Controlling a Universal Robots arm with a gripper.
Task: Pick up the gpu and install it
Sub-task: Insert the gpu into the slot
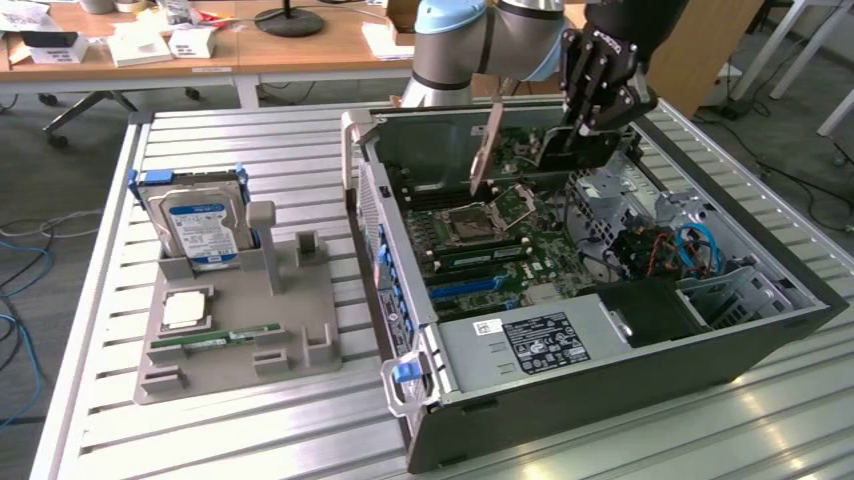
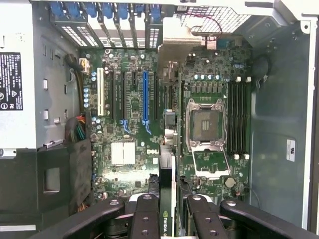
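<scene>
- The gripper (image 1: 590, 140) is clamped on the gpu (image 1: 531, 152), one finger on each flat face, gripping it by its top edge.
- The card hangs on edge inside the open PC case (image 1: 747, 330), up near the rear wall, with its metal bracket pointing toward the exterior view's left.
- From the wrist view, the gpu (image 2: 168, 149) sits edge-on over the motherboard (image 2: 124, 119), lined up between the blue slot (image 2: 145, 97) and the CPU socket (image 2: 206, 124).
- Honestly can't tell if it's touching a slot.
- Off on the exterior view's left, a grey tray (image 1: 220, 360) on the table (image 1: 294, 430) holds the hard drive (image 1: 198, 225) standing up.
- A green RAM stick (image 1: 214, 341) stands on its long edge on the same tray.
</scene>
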